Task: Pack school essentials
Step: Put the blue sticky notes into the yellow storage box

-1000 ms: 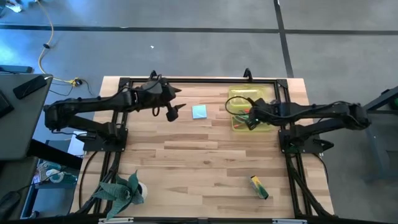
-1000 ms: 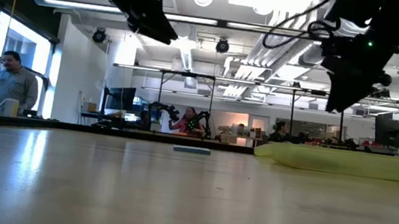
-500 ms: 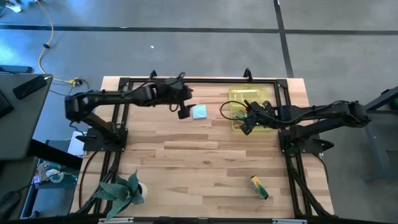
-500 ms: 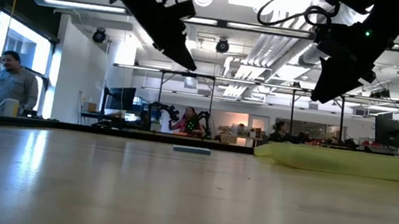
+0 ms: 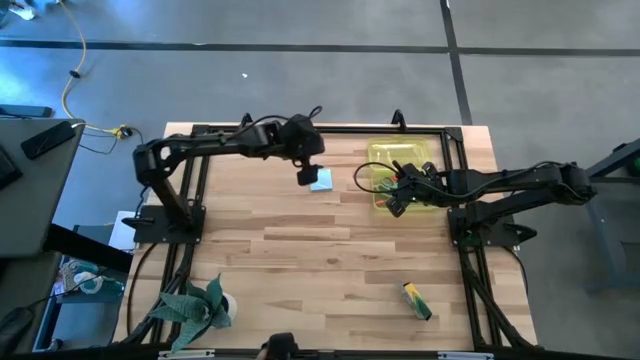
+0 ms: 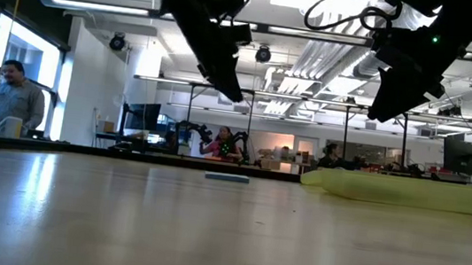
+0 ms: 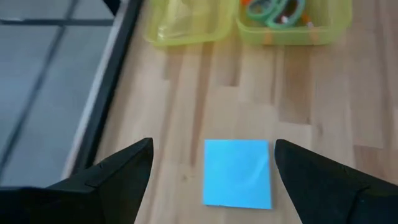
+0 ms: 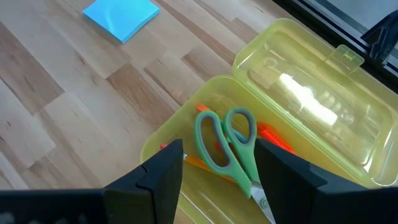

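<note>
Hovering over one light-blue note pad (image 7: 237, 172) flat on table (image 5: 330, 250): left gripper (image 7: 211, 174), fingers spread, empty. Poised above one yellow case (image 8: 292, 99), lid open: right gripper (image 8: 219, 163), released. Inside: one green-handled scissors (image 8: 227, 146), possibly one red-orange marker (image 8: 273, 138). Near front edge: one yellow-green stick (image 5: 416, 300). One plant (image 5: 195, 305) at corner.

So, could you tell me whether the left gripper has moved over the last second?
Yes. In the high view the left gripper has swung rightward along the table's far edge, and now hangs open over the light-blue note pad, which lies where it was.
</note>
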Robot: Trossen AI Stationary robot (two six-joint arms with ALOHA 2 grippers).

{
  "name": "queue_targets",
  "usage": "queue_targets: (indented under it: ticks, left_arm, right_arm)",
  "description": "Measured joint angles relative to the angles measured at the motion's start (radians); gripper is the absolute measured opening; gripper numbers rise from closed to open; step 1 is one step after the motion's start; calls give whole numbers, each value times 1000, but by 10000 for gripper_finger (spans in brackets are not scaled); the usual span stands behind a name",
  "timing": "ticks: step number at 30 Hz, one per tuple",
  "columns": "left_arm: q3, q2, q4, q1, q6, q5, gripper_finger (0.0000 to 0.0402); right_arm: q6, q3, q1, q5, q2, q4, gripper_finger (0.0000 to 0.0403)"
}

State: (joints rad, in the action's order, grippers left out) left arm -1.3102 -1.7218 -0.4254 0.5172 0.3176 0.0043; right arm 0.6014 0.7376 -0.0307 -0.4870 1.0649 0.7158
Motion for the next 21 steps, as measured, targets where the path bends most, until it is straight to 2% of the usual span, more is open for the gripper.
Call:
queue_targets:
  ticks: [3,17,21]
  left_arm:
    - [-23,-45,-22,7,0,36,325]
    - [-27,-172,-15,20,4,57,325]
    - [-27,-205,-19,19,-20,122,326]
  right_arm:
    - [0,0,0,0,0,0,190]
    - [0,0,0,0,0,-2,190]
    - [0,0,0,0,0,-2,190]
